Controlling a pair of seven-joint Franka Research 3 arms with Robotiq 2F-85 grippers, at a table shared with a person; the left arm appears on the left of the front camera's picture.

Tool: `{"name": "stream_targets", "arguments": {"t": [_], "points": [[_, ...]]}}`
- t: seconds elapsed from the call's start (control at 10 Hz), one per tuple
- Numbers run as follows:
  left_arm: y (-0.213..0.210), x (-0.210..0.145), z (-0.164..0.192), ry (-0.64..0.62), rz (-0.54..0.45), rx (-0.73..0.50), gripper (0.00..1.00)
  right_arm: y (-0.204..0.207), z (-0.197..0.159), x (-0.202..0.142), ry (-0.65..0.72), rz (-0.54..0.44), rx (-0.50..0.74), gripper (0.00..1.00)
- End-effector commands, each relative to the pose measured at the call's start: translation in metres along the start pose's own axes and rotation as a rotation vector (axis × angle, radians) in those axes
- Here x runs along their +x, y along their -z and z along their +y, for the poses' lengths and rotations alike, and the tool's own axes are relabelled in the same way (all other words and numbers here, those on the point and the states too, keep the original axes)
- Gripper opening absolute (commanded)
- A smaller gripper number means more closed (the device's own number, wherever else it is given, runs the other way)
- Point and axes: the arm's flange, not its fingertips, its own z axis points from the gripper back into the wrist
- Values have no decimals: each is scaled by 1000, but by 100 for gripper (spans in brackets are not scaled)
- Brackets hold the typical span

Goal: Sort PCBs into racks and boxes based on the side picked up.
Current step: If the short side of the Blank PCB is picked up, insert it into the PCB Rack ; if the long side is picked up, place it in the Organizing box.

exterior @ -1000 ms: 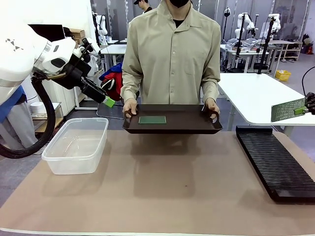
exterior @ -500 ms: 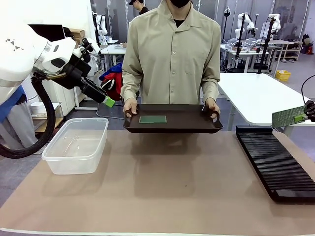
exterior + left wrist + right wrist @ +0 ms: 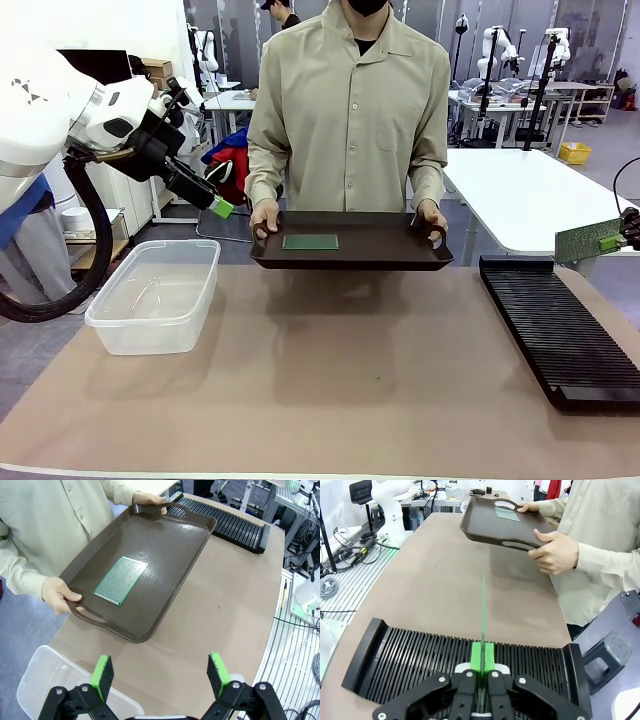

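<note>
Over the tan table (image 3: pixel 435 580), a thin green PCB (image 3: pixel 483 610) shows edge-on.

Tray (image 3: pixel 380 245), dark brown, two handles: 12 o'clock, raised over tan table (image 3: pixel 330 390). Person (image 3: pixel 350 100), beige shirt: directly behind it. White side table (image 3: pixel 520 195): 2 o'clock.

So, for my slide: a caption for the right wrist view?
Right fingers clamp a green circuit board edge-on above the slotted rack; a person holds a tray.
</note>
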Motion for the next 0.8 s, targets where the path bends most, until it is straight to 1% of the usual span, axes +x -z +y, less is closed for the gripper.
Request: {"name": "stream_targets", "arguments": {"t": [0.0,0.3,0.4,0.6,0.7], "points": [[1,-1,0,4,4,-5,100,1,0,2,-3,10,-8,2],[1,-1,0,4,4,-5,100,0,0,0,0,2,-2,2],[1,-1,0,4,4,-5,100,5,-3,-6,21,-43,10,2],[1,-1,0,4,4,-5,100,18,2,-14,53,-44,-6,2],[1,-1,0,4,4,-5,100,24,1,-19,64,-29,-12,2]]}}
